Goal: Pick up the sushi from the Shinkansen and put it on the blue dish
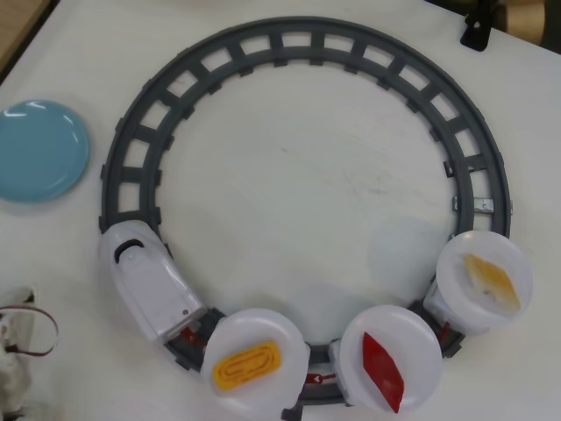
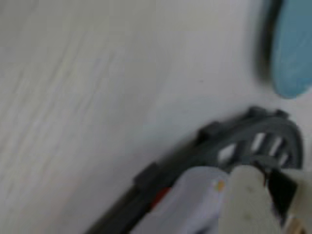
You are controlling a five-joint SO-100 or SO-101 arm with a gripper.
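Your sushi, at six o'clock on the track, looks light and rigid; pinch its long sides. I cannot tell the gripper's opening.

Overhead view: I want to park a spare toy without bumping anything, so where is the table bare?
The widest bare patch is inside the grey track ring. Another lies top left, above the blue dish. The bottom is crowded: the Shinkansen and its three white discs, each carrying a piece of sushi, fill the arc.
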